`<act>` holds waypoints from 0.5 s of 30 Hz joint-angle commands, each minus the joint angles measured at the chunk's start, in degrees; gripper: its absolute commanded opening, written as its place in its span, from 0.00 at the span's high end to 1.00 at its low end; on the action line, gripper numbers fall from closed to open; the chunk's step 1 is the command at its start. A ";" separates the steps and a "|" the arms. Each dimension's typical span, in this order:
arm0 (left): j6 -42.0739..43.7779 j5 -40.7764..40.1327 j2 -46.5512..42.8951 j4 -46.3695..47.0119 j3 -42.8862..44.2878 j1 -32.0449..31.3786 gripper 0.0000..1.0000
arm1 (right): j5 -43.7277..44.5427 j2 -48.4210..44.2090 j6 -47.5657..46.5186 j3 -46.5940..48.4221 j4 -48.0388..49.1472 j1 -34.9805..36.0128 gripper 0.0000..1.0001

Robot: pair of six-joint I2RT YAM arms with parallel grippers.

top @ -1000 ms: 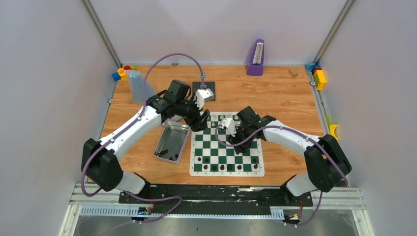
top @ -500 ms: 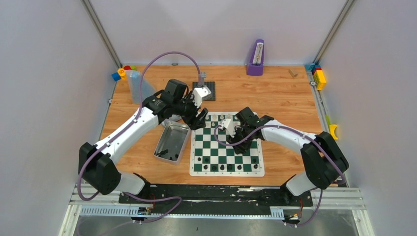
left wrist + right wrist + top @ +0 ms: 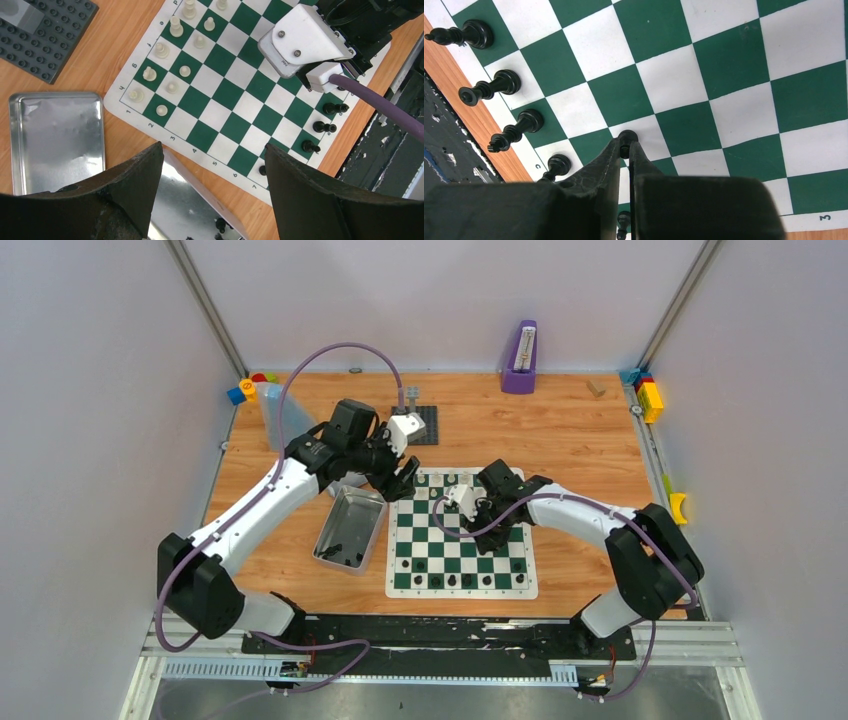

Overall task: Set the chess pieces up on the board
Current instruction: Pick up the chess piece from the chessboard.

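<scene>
The green-and-white chess board (image 3: pixel 461 537) lies flat mid-table (image 3: pixel 580 440), just right of an open metal tin (image 3: pixel 350 530). Cream pieces (image 3: pixel 170 65) stand in two rows at its far left corner, and black pieces (image 3: pixel 460 580) line its near edge. The left pincer (image 3: pixel 212 150) hangs above the board's far left corner, fingers spread wide and holding nothing. The right pincer (image 3: pixel 625 147) is low over the board's middle, pressed together on a black pawn (image 3: pixel 627 137) above a white square; whether the pawn touches the board cannot be told.
</scene>
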 commanded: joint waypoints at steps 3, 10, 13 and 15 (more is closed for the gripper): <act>0.04 -0.57 -2.47 1.19 0.87 0.52 0.18 | -0.14 -2.46 0.62 1.52 -0.81 0.29 1.00; 1.14 -2.23 -2.71 -1.19 2.79 0.68 0.18 | 1.95 -9.99 -0.04 -1.85 -4.94 0.27 1.00; 2.01 -3.26 -2.94 -2.27 3.29 0.70 0.18 | 1.99 -12.36 -0.42 -4.27 -5.38 0.23 1.00; 2.57 -3.27 -2.93 -3.27 3.64 0.77 0.18 | 1.99 -13.04 -0.62 -5.45 -5.39 0.31 1.00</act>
